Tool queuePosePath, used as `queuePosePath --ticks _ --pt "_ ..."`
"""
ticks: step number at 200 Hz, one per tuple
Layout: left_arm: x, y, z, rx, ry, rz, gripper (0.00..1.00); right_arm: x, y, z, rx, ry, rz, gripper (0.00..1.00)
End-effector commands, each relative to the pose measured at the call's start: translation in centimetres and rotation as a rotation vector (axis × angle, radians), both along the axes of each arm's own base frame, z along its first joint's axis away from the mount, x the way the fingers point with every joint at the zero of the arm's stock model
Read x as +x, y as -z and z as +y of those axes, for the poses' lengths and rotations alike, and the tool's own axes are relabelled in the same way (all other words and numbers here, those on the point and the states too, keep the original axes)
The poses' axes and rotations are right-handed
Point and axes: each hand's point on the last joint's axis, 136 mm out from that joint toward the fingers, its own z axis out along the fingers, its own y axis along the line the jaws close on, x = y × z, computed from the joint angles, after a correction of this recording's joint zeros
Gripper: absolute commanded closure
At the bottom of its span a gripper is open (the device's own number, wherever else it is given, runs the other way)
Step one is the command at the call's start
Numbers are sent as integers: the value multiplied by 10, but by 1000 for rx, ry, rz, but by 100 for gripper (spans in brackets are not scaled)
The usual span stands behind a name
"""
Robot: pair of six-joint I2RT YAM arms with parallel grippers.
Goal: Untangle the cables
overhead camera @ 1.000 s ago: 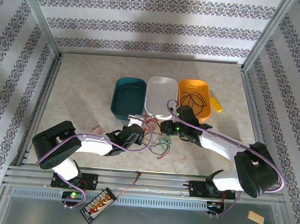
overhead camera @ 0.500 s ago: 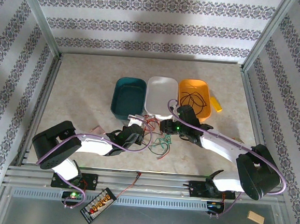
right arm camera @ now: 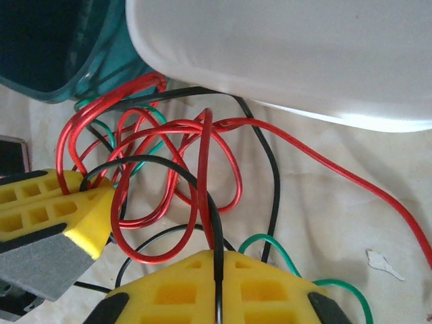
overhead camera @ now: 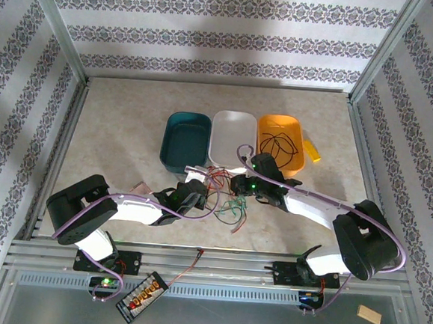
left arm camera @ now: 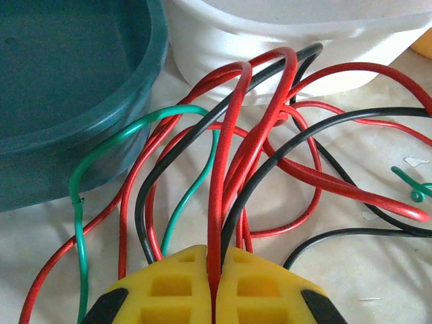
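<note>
Pinching hard: left gripper [left arm camera: 214, 270] is clenched on a red strand [left arm camera: 226, 135], which leaves the closed yellow pads and runs straight ahead, arching up toward the white tub [overhead camera: 233, 137]. Right gripper [right arm camera: 217, 270] is still closing, a black strand [right arm camera: 212, 216] passing down between its pads, with a red loop crossing just above them. Cables [overhead camera: 225, 196] lie in one knot on the table [overhead camera: 113, 139], between the two grippers and just in front of the white tub and the teal tub [overhead camera: 186, 141], some loops touching the tub walls. Red and black loops pass through each other in both wrist views; a green strand [left arm camera: 128, 131] threads the left side near the teal wall. Left arm reaches in from the left, right arm from the right, fingertips near each other, both equally near the knot. Key relation: each held strand's long axis points away from its own fingers toward the tubs, while the knot sits on the line joining the grippers. Judgement: the coming move likely calls for drawing the grippers apart along that left-right line; crossed loops may cinch instead of freeing.
</note>
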Motion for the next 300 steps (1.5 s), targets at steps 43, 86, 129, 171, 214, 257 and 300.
queuePosePath --ticks 43,86,129,171,214,257,300 --pt "6 3 6 14 -42 3 100 8 -12 -32 -35 131 -78 99" --pt "7 4 8 19 -49 6 100 13 -28 -47 -21 188 -130 100" --pt "6 5 7 17 -46 6 94 15 -35 -48 -2 191 -138 100" --pt "6 5 5 14 -32 9 99 12 -28 -37 20 160 -94 96" --pt "6 6 0 17 -14 13 100 12 -21 -30 17 144 -68 85" --pt "6 6 -2 19 -6 14 100 11 -15 -29 9 139 -51 76" --pt "7 7 -4 23 -2 18 100 9 -16 -29 9 133 -57 91"
